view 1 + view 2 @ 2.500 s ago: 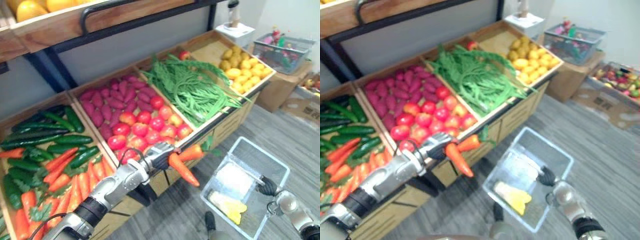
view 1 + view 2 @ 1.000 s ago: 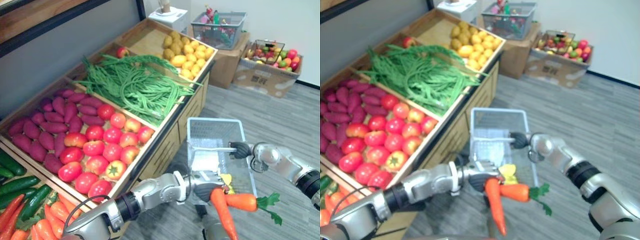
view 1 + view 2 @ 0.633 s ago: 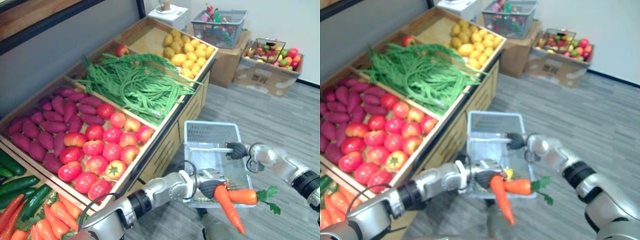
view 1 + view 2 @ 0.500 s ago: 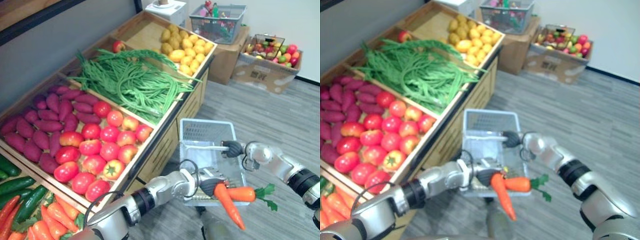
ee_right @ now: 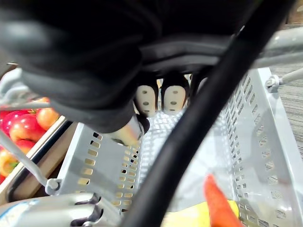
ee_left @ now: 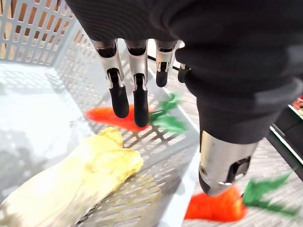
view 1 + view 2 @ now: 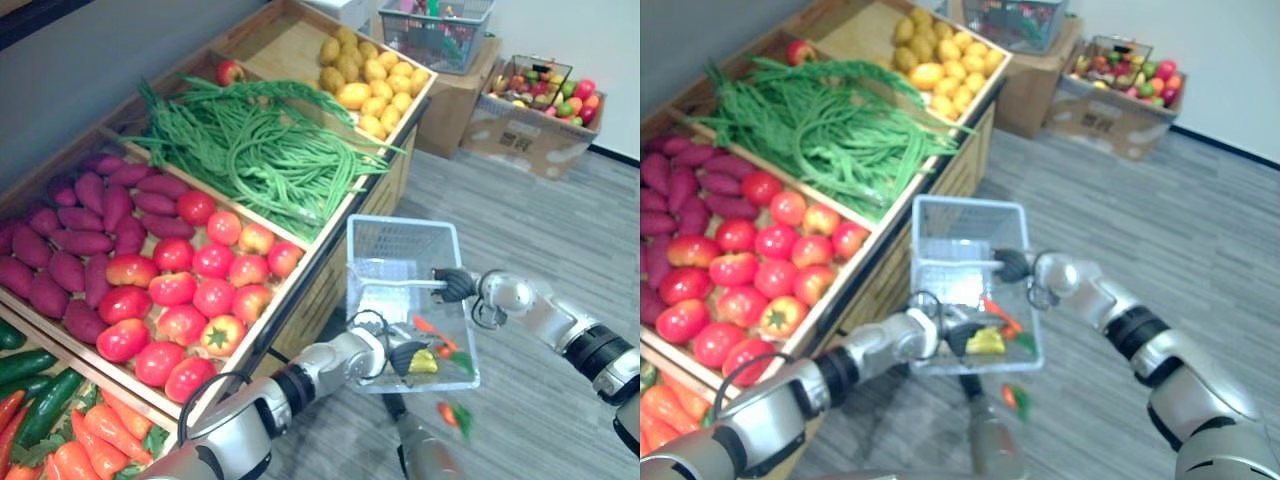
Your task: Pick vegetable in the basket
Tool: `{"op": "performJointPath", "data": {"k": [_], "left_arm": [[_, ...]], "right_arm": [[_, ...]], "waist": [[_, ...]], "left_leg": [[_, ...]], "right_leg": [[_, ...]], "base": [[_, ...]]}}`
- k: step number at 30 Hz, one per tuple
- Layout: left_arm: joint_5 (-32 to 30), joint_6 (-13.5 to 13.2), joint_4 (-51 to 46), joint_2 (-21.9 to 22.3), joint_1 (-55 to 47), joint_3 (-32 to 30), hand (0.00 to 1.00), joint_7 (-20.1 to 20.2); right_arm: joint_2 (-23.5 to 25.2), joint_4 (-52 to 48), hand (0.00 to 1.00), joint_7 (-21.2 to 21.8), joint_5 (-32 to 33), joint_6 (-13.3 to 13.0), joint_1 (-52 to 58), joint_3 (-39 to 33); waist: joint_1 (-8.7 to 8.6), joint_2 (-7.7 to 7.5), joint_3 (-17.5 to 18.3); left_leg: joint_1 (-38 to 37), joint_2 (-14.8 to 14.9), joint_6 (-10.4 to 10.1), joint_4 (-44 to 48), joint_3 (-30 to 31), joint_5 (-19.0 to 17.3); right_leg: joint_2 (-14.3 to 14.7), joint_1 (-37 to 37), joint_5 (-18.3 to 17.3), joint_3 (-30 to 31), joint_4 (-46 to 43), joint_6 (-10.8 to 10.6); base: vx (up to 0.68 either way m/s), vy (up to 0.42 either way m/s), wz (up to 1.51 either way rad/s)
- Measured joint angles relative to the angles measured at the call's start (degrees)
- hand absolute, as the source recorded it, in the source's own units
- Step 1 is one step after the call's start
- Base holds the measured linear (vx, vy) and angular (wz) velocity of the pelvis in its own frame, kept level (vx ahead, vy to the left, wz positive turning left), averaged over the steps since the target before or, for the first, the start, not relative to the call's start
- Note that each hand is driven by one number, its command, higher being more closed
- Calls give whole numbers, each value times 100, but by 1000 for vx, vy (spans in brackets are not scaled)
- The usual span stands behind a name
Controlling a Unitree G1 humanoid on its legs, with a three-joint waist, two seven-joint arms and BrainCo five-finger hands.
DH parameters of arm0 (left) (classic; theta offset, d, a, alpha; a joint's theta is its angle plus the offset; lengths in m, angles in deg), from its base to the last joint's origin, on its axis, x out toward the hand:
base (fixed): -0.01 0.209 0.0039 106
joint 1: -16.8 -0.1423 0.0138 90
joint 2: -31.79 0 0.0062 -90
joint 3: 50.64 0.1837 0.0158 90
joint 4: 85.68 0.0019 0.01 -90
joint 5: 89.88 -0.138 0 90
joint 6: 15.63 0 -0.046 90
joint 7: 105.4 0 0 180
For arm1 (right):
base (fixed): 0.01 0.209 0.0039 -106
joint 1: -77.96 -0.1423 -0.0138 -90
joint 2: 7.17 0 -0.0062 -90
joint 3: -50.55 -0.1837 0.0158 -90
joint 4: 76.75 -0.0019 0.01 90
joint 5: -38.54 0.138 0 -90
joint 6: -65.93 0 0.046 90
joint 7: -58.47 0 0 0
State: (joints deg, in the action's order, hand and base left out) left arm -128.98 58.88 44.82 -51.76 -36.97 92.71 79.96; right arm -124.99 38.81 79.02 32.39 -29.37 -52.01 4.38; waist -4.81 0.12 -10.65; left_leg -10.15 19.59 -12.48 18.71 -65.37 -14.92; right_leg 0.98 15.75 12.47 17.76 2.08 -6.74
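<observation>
Left hand (image 6: 140, 101) spread empty above basket (image 7: 400, 235), right hand (image 7: 455, 285) clasping handle (image 7: 400, 283); one carrot (image 7: 447, 412) is outside the rim, likely hitting floor (image 7: 560, 200).

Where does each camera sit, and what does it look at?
Left eye view: on the head, looking down at the basket; left hand open at its rim, right hand curled round its handle.
Right eye view: beside it, same scene.
Left wrist view: on the left wrist, along straight fingers at a carrot in the basket.
Right wrist view: on the right wrist, past curled fingers into the basket.
Both wrist views see that carrot.
</observation>
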Motion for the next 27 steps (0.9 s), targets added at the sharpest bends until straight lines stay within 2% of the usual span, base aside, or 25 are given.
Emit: {"op": "performJointPath", "data": {"k": [7, 10, 13, 17, 20, 22, 24, 25, 27], "left_arm": [[-2, 11, 102, 33, 17, -33, 0, 12], [0, 72, 98, 35, 48, -38, 0, 23], [7, 114, -130, 44, 108, -83, 0, 89], [74, 125, -1241, 34, 116, -199, 0, 141], [466, 103, -2296, -33, -78, -263, 0, 178], [712, 83, -2966, -156, -329, -364, 0, 177], [985, 39, -3819, -401, -779, -650, 0, 173], [1069, 33, -4003, -467, -909, -733, 0, 172], [1275, -33, -4720, -774, -1410, -1042, 0, 97]], "right_arm": [[0, 3, 100, 29, 4, 12, -95, -1], [4, 47, 100, 85, 2, 47, -71, -19], [106, 276, 100, 106, -6, 106, 233, -350], [338, 612, 100, 62, -21, 218, 1164, -1196], [726, 943, 100, -60, -263, 234, 1882, -1934], [1014, 1178, 100, -195, -383, 267, 2229, -2387], [1362, 1510, 100, -451, -547, 343, 2576, -3196], [1396, 1607, 100, -504, -608, 345, 2628, -3363], [1651, 2126, 100, -848, -743, 409, 2933, -4211]], "waist": [[-11, -72, -79], [-113, -70, -116], [-108, -59, -126], [-18, -45, -139], [45, -29, -142], [61, -23, -138], [102, -3, -127], [118, 14, -118], [215, 45, -97]], "left_leg": [[49, -45, 8, -42, 76, 4], [209, -73, 26, -59, 324, 12], [322, -97, 79, -94, 592, 45], [492, -204, 182, -217, 1136, 119], [626, -276, 258, -248, 1544, 156], [772, -319, 314, -255, 1790, 191], [923, -415, 409, -284, 2097, 252], [964, -447, 435, -313, 2187, 273], [1009, -553, 495, -493, 2543, 415]], "right_leg": [[-46, -2, 12, -17, 36, -19], [-143, -8, 17, -172, 79, -27], [-240, -60, 17, -355, 96, -27], [-453, -236, 16, -795, 135, -27], [-626, -388, 15, -1100, 190, -30], [-723, -417, 14, -1292, 197, -31], [-834, -434, 2, -1528, 204, -47], [-868, -451, 0, -1596, 204, -49], [-972, -619, -26, -1907, 204, -83]], "base": [[-54, -36, 3], [-67, -44, 30], [-62, -31, 43], [-70, -12, 63], [-71, 10, 60], [-66, -3, 66], [-53, -14, 59], [-55, -7, 66], [-56, -8, 74]]}}
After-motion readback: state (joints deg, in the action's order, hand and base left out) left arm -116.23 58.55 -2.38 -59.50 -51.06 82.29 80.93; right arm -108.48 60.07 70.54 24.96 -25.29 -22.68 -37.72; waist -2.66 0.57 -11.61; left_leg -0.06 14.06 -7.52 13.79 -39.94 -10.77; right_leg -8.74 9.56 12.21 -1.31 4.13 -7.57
